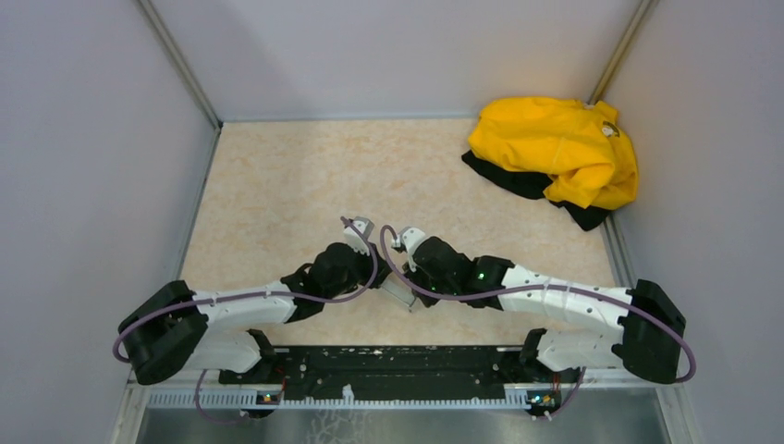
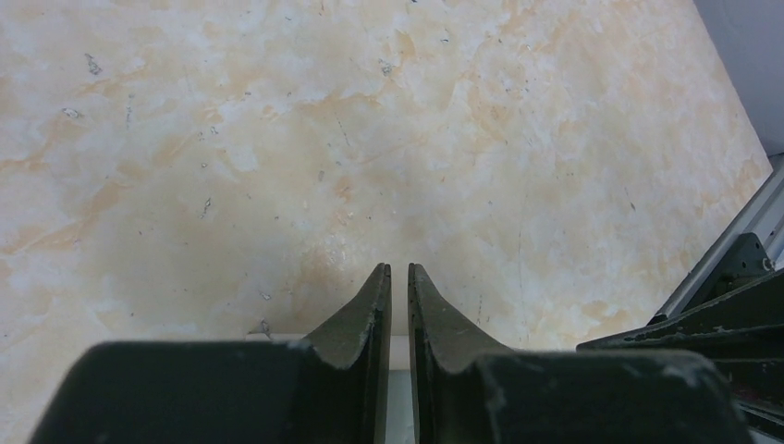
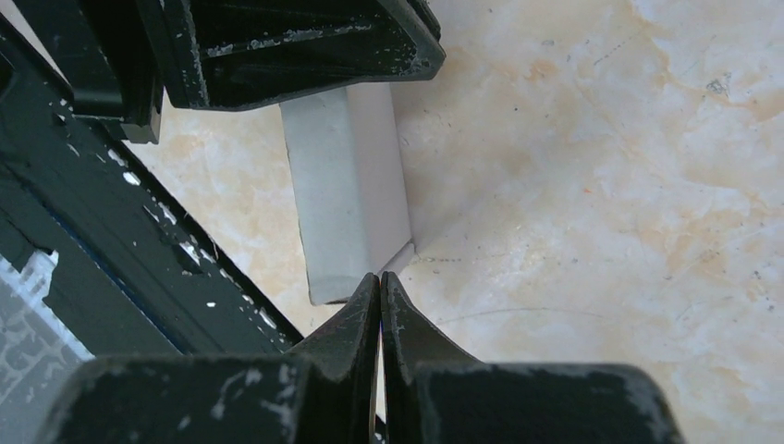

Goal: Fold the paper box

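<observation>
Bright, even light; soft shadows

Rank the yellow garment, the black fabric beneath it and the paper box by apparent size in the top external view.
1. yellow garment
2. black fabric, only its edges showing
3. paper box, a small sliver visible; mostly covered, so its true size is unsure

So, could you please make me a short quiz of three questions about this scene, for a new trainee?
1. True or false: the yellow garment lies in the table's near left corner.
2. Which fingers stand fully shut, with no gap? A: left fingers. B: right fingers.
3. Name the pale thing that lies between the fingers of the two arms.

Key:
1. False: it lies in the far right corner.
2. B.
3. The paper box.
</observation>
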Available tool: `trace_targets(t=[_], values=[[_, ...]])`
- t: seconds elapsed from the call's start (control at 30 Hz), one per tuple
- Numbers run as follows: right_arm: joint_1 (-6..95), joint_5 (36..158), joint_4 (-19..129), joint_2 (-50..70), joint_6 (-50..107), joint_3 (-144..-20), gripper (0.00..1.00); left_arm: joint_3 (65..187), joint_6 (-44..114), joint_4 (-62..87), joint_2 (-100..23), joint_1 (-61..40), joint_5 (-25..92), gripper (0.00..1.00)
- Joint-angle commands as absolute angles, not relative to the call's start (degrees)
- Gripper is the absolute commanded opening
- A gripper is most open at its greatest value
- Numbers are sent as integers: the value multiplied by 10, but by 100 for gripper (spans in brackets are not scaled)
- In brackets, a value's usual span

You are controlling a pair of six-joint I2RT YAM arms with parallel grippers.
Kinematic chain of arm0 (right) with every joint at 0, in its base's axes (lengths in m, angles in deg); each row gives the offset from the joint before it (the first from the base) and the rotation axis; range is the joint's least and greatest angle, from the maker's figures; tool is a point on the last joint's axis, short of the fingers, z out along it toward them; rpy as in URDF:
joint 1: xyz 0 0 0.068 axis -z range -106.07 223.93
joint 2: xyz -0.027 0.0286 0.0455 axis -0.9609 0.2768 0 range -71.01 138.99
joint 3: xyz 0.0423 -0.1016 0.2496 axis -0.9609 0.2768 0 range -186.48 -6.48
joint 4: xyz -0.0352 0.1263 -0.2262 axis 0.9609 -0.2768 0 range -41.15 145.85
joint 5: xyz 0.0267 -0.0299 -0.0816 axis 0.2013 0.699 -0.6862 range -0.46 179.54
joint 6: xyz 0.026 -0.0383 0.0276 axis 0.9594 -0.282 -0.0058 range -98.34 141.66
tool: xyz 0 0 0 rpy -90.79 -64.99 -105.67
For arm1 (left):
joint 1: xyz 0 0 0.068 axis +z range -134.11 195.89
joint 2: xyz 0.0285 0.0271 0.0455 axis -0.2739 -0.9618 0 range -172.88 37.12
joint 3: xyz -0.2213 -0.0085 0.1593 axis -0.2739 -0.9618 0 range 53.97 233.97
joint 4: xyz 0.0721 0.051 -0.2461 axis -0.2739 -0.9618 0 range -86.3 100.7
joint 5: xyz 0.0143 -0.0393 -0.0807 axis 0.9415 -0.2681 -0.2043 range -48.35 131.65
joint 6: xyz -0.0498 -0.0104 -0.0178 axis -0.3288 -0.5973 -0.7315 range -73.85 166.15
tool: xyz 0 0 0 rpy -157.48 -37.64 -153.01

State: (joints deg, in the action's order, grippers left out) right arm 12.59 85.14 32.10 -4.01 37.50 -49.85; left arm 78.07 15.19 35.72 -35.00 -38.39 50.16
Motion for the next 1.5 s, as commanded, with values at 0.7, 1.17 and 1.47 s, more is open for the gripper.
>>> trace_targets(t=[0.7,1.17,1.47], values=[[86,864,281,-63,323,-569,0,782,172,304,-389,-382,500,18],[59,848,280,-29,322,-578,0,785,175,308,-399,-381,497,18],[59,849,309,-11,337,-535,0,786,175,312,-408,-380,494,18]])
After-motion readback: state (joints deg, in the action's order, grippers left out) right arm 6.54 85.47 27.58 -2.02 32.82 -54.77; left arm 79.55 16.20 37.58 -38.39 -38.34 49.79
